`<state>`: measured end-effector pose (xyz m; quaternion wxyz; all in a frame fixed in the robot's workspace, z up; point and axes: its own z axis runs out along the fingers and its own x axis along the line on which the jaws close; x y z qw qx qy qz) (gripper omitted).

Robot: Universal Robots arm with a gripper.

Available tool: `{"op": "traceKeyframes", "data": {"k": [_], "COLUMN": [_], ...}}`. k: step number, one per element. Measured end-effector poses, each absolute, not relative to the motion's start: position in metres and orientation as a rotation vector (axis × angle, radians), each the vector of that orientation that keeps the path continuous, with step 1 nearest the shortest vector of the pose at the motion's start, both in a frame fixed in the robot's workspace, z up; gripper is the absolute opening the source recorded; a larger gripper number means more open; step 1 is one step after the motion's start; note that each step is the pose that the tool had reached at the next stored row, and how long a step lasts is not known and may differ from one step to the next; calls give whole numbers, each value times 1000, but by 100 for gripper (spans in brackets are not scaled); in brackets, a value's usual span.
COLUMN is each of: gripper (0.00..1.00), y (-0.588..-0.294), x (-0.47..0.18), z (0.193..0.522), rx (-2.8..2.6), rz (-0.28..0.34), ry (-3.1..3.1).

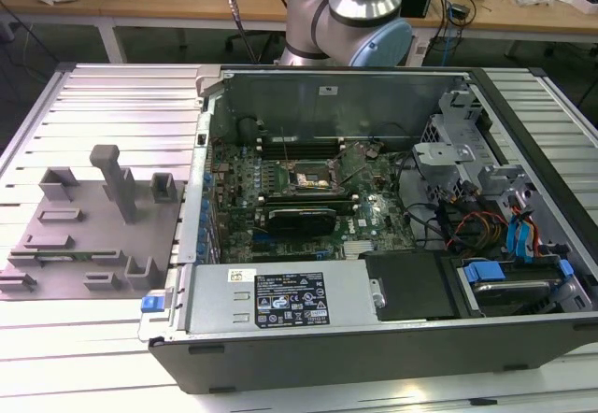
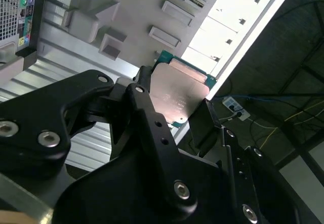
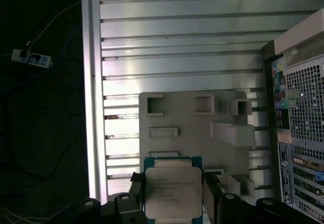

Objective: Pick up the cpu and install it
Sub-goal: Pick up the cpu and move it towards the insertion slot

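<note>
Ribbed metal table (image 3: 177, 31), pincer (image 3: 173, 196) clamping cpu (image 3: 172, 186)

You've got wooden workbench (image 1: 168, 7) at back, ribbed aluminium tabletop (image 1: 103, 95) below. Dark floor (image 3: 40, 143); power strip (image 3: 31, 58) on it, seemingly plugged.

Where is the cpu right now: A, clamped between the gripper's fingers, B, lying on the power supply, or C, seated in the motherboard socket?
A: in the first wrist view the cpu sits pinched between the black fingers of the gripper, with the grey fixture behind it.
</note>
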<state>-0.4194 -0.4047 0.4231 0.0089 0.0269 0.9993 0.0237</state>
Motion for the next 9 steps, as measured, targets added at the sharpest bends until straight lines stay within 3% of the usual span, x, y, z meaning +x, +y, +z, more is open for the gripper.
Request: {"op": "traceKeyframes", "data": {"k": [9], "gripper": [55], "y": [-405], "x": [-411], "z": [423], "rx": [84], "rz": [74], "ry": [3122]}}
